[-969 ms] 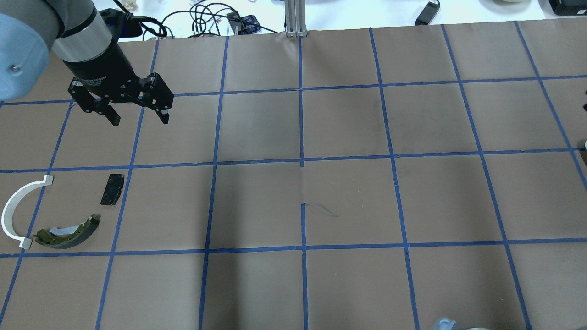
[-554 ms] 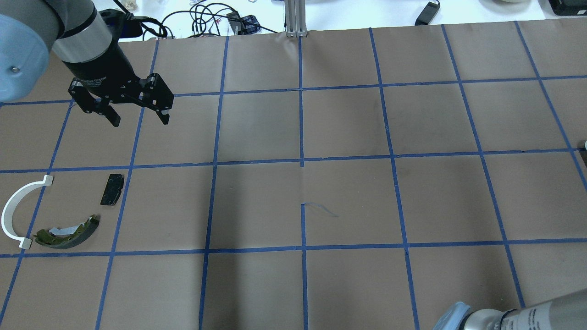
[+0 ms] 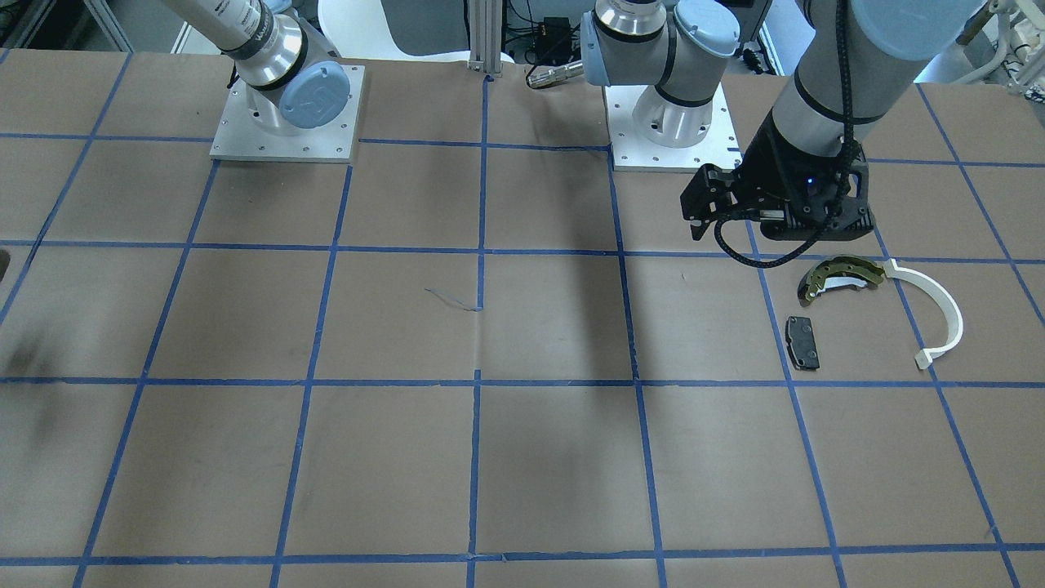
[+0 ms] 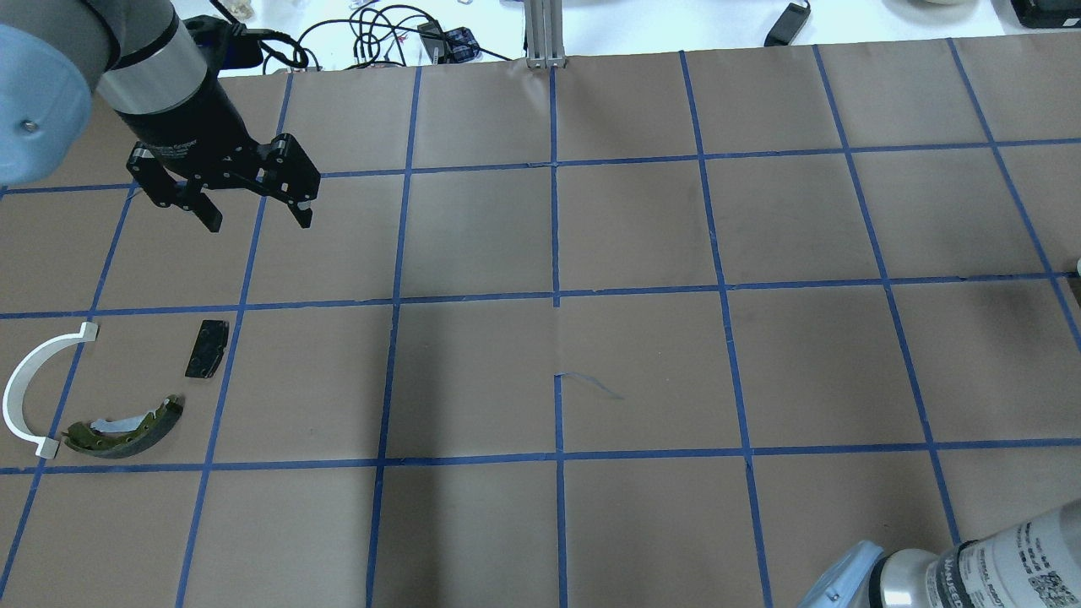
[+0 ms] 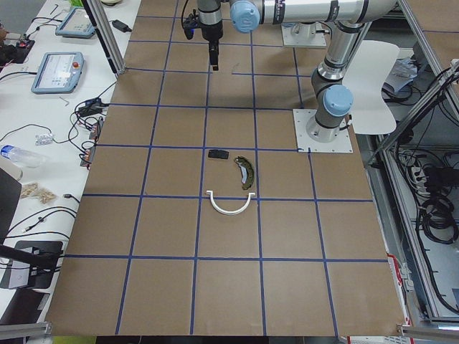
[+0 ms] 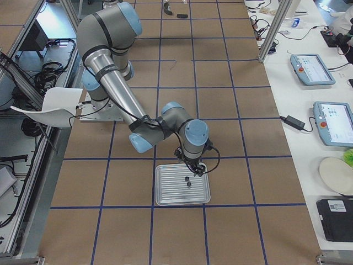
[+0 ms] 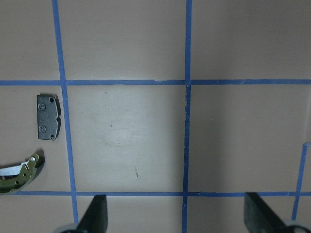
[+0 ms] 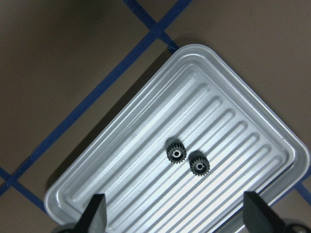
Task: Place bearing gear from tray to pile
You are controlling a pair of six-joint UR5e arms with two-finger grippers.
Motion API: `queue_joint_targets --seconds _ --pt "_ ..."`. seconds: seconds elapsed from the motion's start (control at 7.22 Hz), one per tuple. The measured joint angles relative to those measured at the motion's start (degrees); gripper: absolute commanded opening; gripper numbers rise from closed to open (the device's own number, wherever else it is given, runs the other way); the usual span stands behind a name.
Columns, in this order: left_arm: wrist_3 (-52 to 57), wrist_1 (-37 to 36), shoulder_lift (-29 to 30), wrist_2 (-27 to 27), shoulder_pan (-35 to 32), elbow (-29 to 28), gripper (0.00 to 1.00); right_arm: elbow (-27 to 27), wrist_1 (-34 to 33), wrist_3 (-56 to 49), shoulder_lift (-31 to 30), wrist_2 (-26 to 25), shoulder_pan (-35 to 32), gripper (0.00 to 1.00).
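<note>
Pre-grasp: right pincer (image 8: pixel 173 204) open, empty, above the tray (image 8: pixel 146 97).
Bearing gears (image 8: pixel 175 153) sit side by side just below it; you centre on one, then descend. Left pincer (image 4: pixel 258 221) open too, pile (image 4: pixel 110 397) near it, robot-side.

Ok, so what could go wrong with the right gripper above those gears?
The two gears sit almost touching on the tray, so the open right gripper may nudge or catch both. The left gripper hangs open near the pile, possibly in the way of a drop-off.
</note>
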State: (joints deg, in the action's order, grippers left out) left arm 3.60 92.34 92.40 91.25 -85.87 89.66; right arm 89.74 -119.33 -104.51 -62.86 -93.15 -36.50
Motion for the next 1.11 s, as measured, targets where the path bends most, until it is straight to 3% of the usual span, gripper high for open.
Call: queue_joint_targets --seconds 0.42,0.83,1.11 --pt "0.0 -0.02 0.0 0.01 -0.01 0.01 1.0 0.1 -5.0 -20.25 4.12 3.97 1.43 0.97" --pt "0.0 -0.08 -0.08 -0.02 -0.08 0.02 1.0 0.26 -9.21 -34.34 7.48 4.19 1.94 0.94" --pt "0.0 -0.23 0.02 -0.02 -0.09 0.0 1.0 0.47 -9.87 -36.51 8.1 4.02 2.79 0.77"
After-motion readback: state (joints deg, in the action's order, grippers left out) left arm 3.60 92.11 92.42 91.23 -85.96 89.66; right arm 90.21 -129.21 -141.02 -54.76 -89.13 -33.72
